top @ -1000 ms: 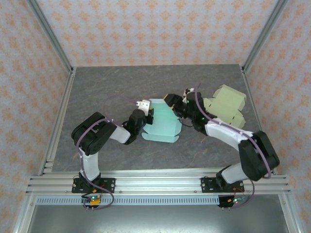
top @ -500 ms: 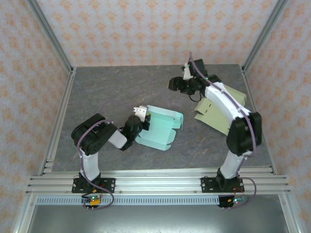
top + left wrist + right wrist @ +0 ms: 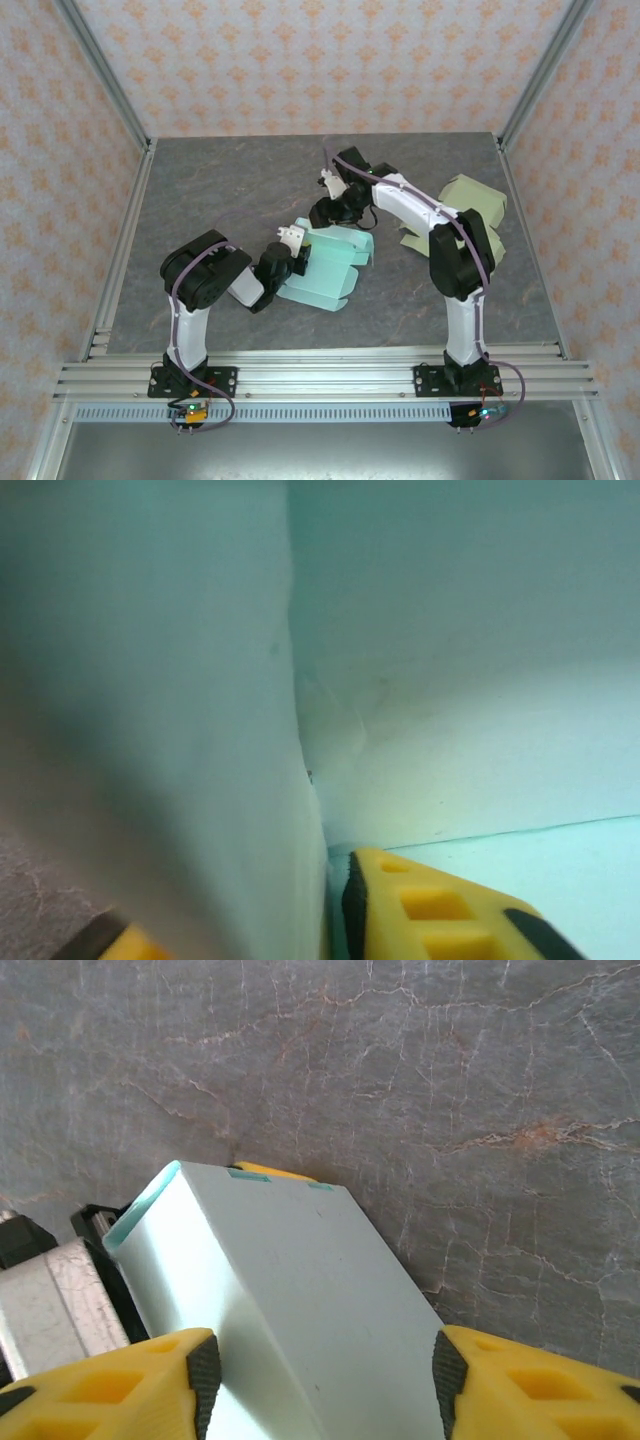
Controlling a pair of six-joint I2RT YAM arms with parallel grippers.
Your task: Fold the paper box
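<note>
Grip at left of centre, top view: left gripper (image 3: 297, 247) is at the left end of the paper box (image 3: 330, 268). Its wrist view shows one mint wall (image 3: 200, 730) running upright between the two yellow fingers (image 3: 430, 910). The right-hand finger lies against the wall at the crease. The other finger sits in the bottom left corner, so I cannot tell whether the wall is truly pinched or merely straddled.

Box: mint, part-formed, lying on the grey table (image 3: 220, 180) at frame centre, open end toward the right.

Right gripper (image 3: 322, 212): just above the box's upper left corner in the top view. Its wrist view has the claw spread wide, one finger on each side of the box's flat face, gripping nothing that I can see.

Far right: an olive carton (image 3: 468, 205), well apart from the work.

Judgement on the step: the left claw serves as the anchor while the right shapes the upper panel.
- Firm up the anchor first, or the box will skate on the smooth stone.
- Bring the right claw down square to the panel, not across a corner.
- Press along the scored line; thin card buckles if pushed mid-panel.
- Keep the two claws apart; they are near each other at that corner.
</note>
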